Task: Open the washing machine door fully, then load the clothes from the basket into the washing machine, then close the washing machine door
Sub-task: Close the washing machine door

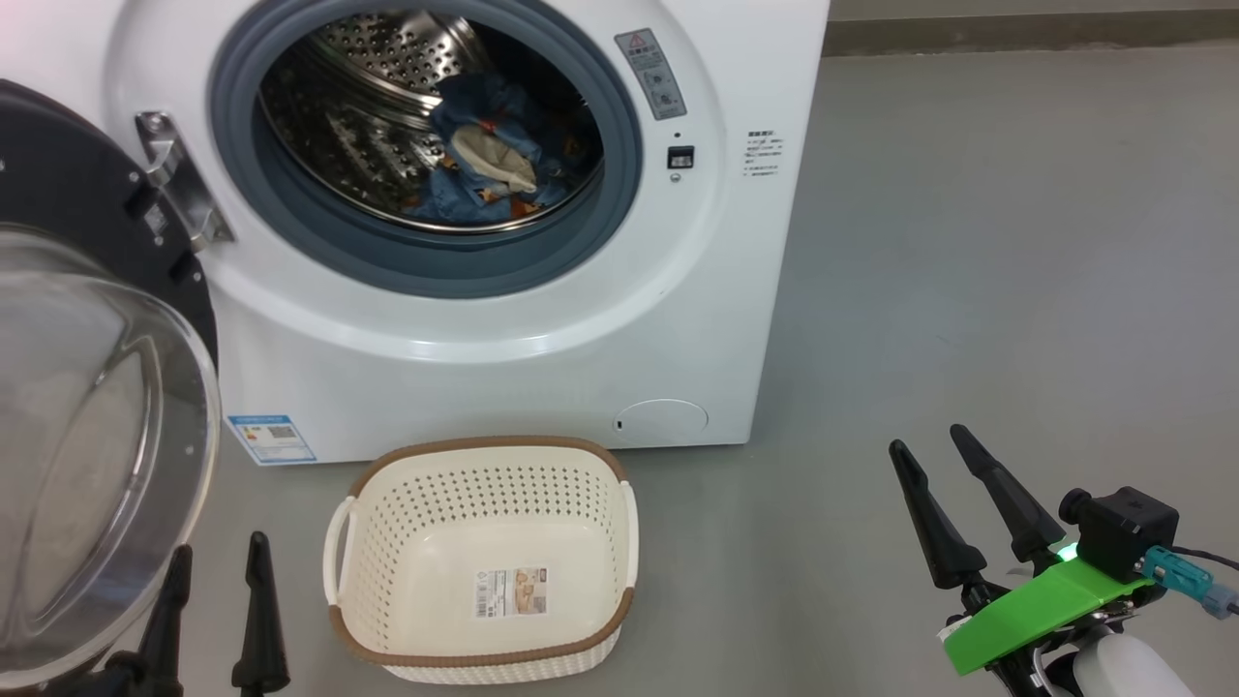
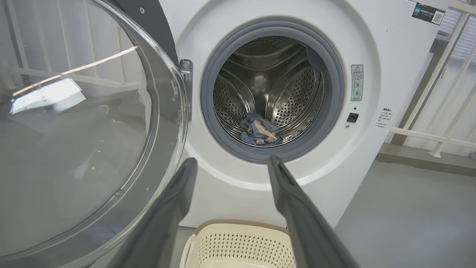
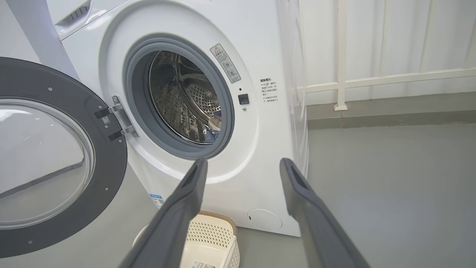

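**Load is in; the door comes next**

By the look of it, you are at the last step. The clothes [image 1: 489,155] lie in a heap low in the steel drum [image 1: 368,87] of the washing machine [image 1: 503,368]. The basket [image 1: 484,447] stands on the floor [image 1: 968,242] just in front of the washer, with nothing in it but its label [image 1: 510,592]. The washing machine door [image 1: 87,387] hangs wide open on its hinge [image 1: 179,184] at the machine's left side.

Your left hand [image 1: 220,544] sits low, just beside the door's lower edge, fingers apart and holding nothing. Your right hand [image 1: 927,439] is well off to the right over the floor, fingers also apart and empty.

As I judge it, the next move calls for the left hand to get round to the door's outer face and swing it towards the opening until the latch catches. Check that the sweep passes clear of the basket.

Count: one washer, one door, one basket, two hands, and one heap of clothes made up of blue printed fabric and one cream piece.
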Motion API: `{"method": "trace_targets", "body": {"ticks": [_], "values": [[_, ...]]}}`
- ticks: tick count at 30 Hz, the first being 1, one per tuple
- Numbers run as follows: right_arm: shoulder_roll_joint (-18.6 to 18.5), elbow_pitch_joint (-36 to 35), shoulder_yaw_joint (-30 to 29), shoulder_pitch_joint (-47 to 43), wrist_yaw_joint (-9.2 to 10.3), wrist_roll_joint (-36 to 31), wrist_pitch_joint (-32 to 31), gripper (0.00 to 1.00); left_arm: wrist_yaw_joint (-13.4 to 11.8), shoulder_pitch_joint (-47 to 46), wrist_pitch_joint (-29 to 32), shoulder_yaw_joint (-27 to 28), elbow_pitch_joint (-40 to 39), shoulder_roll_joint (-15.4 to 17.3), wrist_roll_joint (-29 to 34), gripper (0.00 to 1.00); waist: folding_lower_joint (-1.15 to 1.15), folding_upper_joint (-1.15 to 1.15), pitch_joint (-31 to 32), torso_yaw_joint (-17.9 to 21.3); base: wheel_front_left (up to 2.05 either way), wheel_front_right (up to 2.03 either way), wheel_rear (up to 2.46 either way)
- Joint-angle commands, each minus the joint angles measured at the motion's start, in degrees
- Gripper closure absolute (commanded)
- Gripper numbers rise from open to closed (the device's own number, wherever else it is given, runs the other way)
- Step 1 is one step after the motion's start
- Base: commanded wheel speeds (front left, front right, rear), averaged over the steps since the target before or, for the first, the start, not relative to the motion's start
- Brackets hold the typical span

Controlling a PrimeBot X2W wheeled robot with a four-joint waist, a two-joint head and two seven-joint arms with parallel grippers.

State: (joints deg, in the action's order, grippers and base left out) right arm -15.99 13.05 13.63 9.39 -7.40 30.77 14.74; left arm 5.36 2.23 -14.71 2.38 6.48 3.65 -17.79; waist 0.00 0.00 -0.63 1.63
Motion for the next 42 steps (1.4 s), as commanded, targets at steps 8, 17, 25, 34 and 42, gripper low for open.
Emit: {"method": "trace_targets", "body": {"ticks": [8, 17, 25, 34, 42], "values": [[-0.52, -1.40, 0.82, -0.20, -0.09, -0.35, 0.26, 0.00, -0.32, -0.67, -0.29, 2.54, -1.22, 0.61, 0.70, 0.00, 0.00, 0.00, 0.28, -3.72, 0.00, 0.00, 0.00], [-0.11, -1.05, 1.64, -0.59, -0.09, -0.07, 0.26, 0.00, -1.37, -0.05, -0.29, 2.82, -1.30, 0.37, 1.40, 0.00, 0.00, 0.00, 1.06, -9.91, 0.00, 0.00, 0.00], [0.08, -0.88, 2.10, -0.72, -0.09, 0.12, 0.26, 0.00, -2.09, 0.40, -0.29, 2.93, -1.23, 0.28, 1.71, 0.00, 0.00, 0.00, 1.51, -15.03, 0.00, 0.00, 0.00], [0.59, -0.69, 2.49, -1.02, -0.09, 0.15, 0.26, 0.00, -2.30, 0.55, -0.29, 2.87, -1.12, 0.59, 1.78, 0.00, 0.00, 0.00, 1.98, -18.78, 0.00, 0.00, 0.00], [0.59, -0.72, 2.84, -1.21, -0.09, 0.28, 0.26, 0.00, -2.68, 0.76, -0.04, 2.17, -1.07, 0.67, 1.87, 0.00, 0.00, 0.00, 2.08, -22.32, 0.00, 0.00, 0.00]]}}
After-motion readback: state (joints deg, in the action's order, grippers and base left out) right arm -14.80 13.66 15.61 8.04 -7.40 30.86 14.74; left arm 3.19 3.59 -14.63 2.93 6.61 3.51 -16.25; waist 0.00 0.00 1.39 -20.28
